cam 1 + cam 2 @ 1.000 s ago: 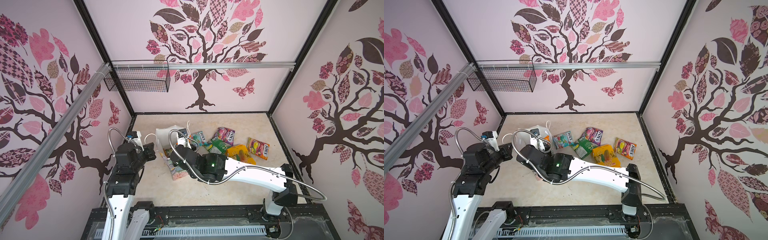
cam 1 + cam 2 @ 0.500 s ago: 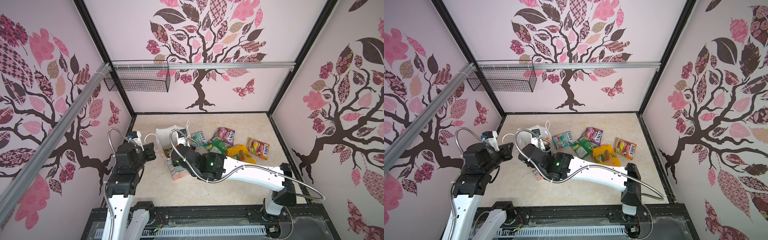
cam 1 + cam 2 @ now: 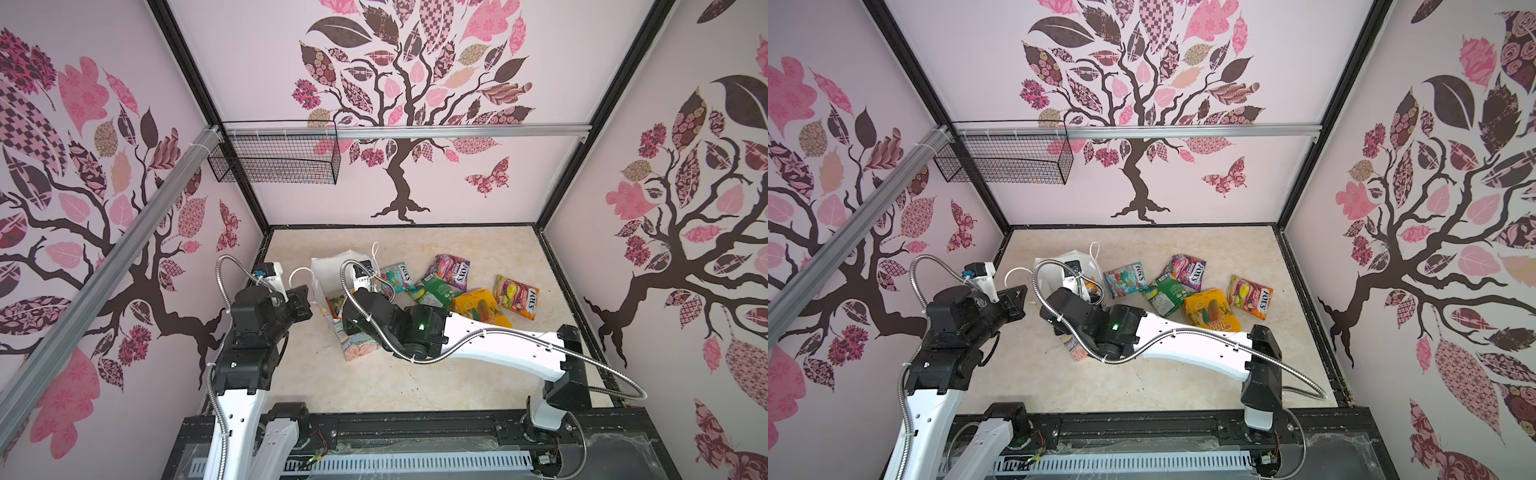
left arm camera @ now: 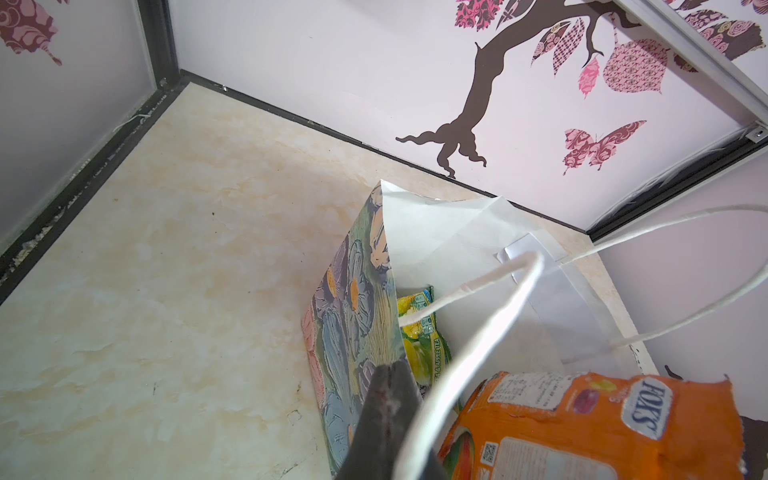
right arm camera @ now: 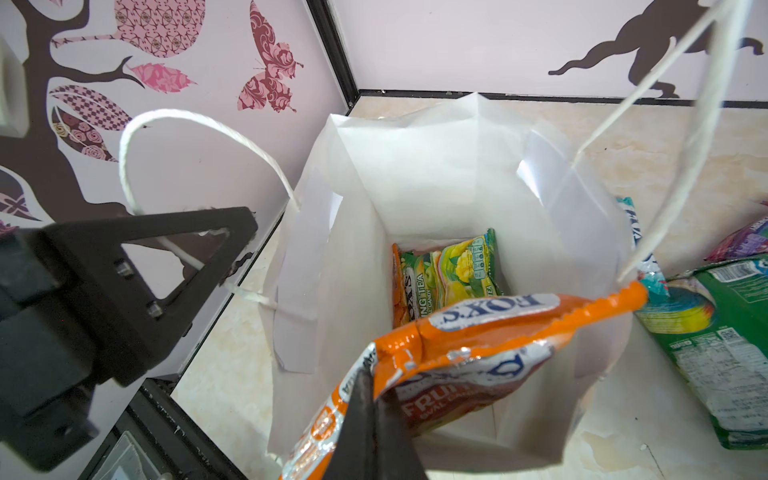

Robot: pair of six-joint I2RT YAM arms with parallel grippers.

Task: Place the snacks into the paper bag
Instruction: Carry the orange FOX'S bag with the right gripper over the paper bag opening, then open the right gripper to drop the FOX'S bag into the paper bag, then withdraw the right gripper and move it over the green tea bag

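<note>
The paper bag (image 3: 356,345) stands open at the table's left middle, floral outside and white inside (image 5: 436,174). My left gripper (image 4: 395,374) is shut on its white cord handle (image 5: 183,120), just left of the bag (image 3: 1054,270). Over the bag's mouth my right gripper (image 5: 365,382) is shut on an orange FOX'S snack (image 5: 478,332), whose far end hangs inside the opening. A yellow-green snack (image 5: 453,270) lies at the bag's bottom. To the right, several snacks lie on the table: teal (image 3: 397,276), purple (image 3: 451,270), green (image 3: 434,293), yellow (image 3: 478,305) and orange (image 3: 515,295).
A black wire basket (image 3: 274,162) hangs from the aluminium rail on the back wall at the upper left. Printed walls close in the table on three sides. The right arm (image 3: 498,345) stretches across the table in front of the loose snacks.
The right gripper with the orange snack has shifted slightly over the bag's mouth. The left arm has not moved.
</note>
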